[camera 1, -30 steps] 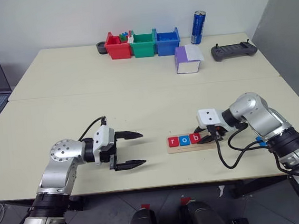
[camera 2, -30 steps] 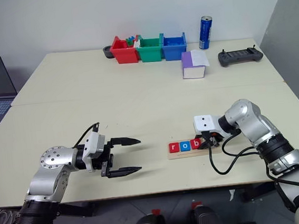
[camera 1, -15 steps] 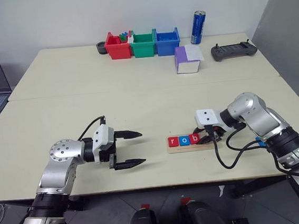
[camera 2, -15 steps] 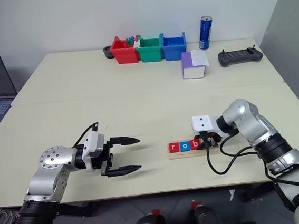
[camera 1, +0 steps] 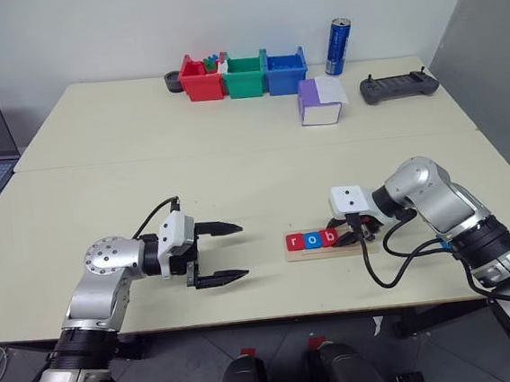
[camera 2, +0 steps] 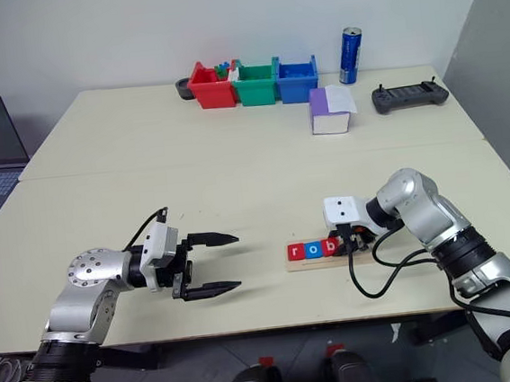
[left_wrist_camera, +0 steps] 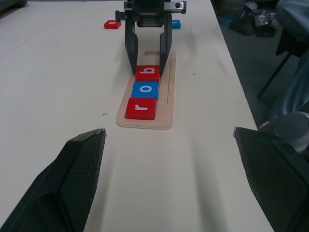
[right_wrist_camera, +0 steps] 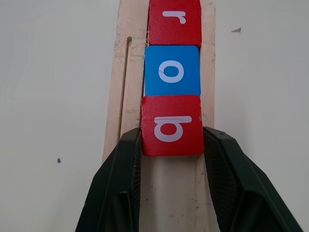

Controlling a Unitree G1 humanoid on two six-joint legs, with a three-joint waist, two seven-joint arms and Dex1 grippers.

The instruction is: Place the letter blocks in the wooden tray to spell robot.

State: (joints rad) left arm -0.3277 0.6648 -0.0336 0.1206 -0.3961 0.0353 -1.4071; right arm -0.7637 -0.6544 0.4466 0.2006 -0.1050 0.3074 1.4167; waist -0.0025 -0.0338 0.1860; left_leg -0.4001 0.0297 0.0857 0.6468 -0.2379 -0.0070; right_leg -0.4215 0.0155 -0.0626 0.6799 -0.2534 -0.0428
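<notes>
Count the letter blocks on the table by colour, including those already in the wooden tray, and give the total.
Red letter blocks: 3 (r and b in the wooden tray, one loose beyond it)
Blue letter blocks: 2 (o in the tray, one loose beyond it)
Total: 5

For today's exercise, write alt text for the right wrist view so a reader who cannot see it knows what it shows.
The right gripper has its jaws closed on a red b tile, seated in a pale wooden tray on a cream table. Beyond it in the tray sit a blue o tile and a red r tile.
</notes>
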